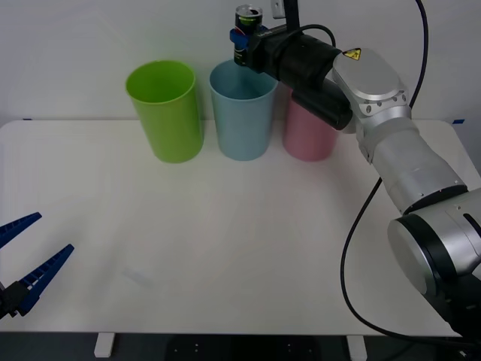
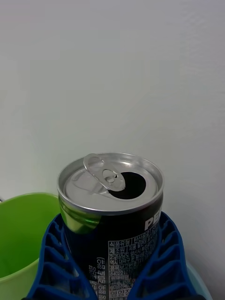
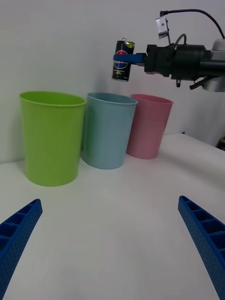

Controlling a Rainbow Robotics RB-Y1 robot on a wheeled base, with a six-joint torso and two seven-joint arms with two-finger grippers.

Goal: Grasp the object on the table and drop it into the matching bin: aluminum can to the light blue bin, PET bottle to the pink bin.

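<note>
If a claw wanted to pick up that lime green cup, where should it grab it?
Probably at the rim. The lime green bin stands upright and open-topped on the table, and looks too wide to span. I would come from above on its near side, one finger inside the wall and one outside, clear of the light blue bin.

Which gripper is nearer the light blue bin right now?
Right. The right gripper holds the can just above the light blue bin; the left gripper waits open at the table's left edge.

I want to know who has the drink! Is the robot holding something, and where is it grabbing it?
The right gripper holds the small dark aluminum can with a silver top, its blue fingers clamped on the can's sides, above the light blue plastic bin. The left gripper holds nothing.
</note>
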